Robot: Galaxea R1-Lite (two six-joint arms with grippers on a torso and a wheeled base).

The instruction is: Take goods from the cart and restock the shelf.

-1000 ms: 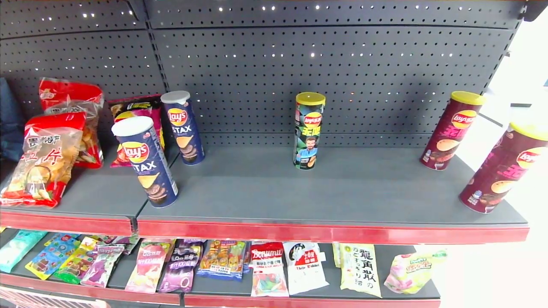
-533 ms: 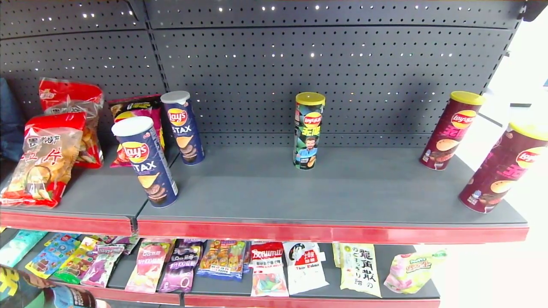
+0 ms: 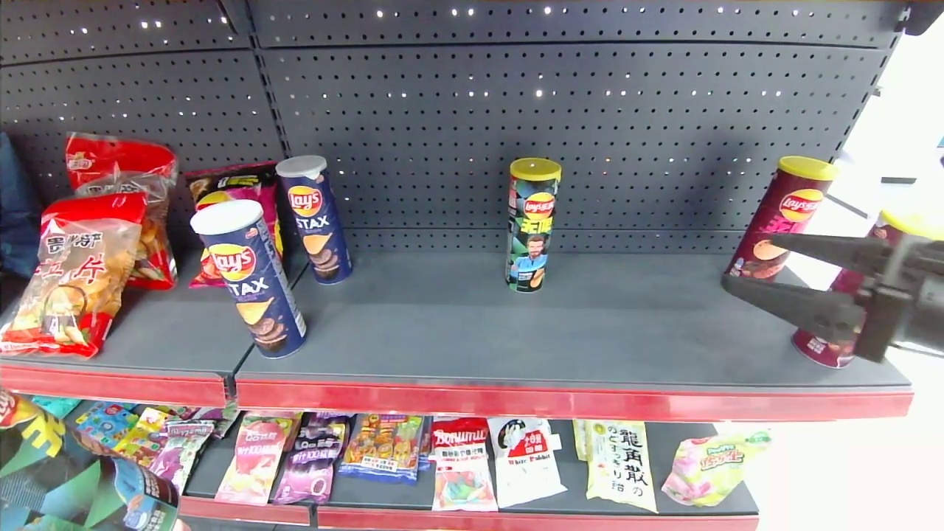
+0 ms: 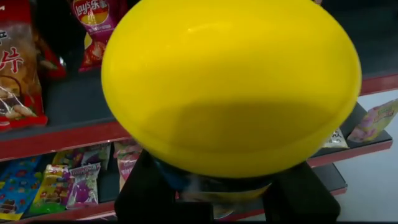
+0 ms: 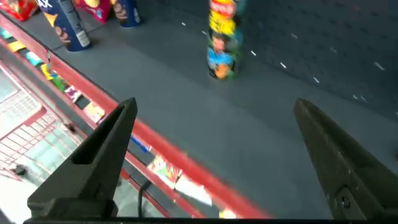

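- Head view: a tall cardboard chip can printed black, green and yellow (image 3: 74,479) is sitting in the lower left corner, below the grey red-edged shelf (image 3: 590,332); seemingly it is being carried for placing. The right gripper (image 3: 748,262), at the right edge, is hanging empty, fingers apart.
- Left wrist view: the left gripper (image 4: 224,196) is clamping the chip can beneath its yellow plastic lid (image 4: 230,87).
- Right wrist view: the next move is likely calling for standing it upright beside the matching can (image 5: 222,43).
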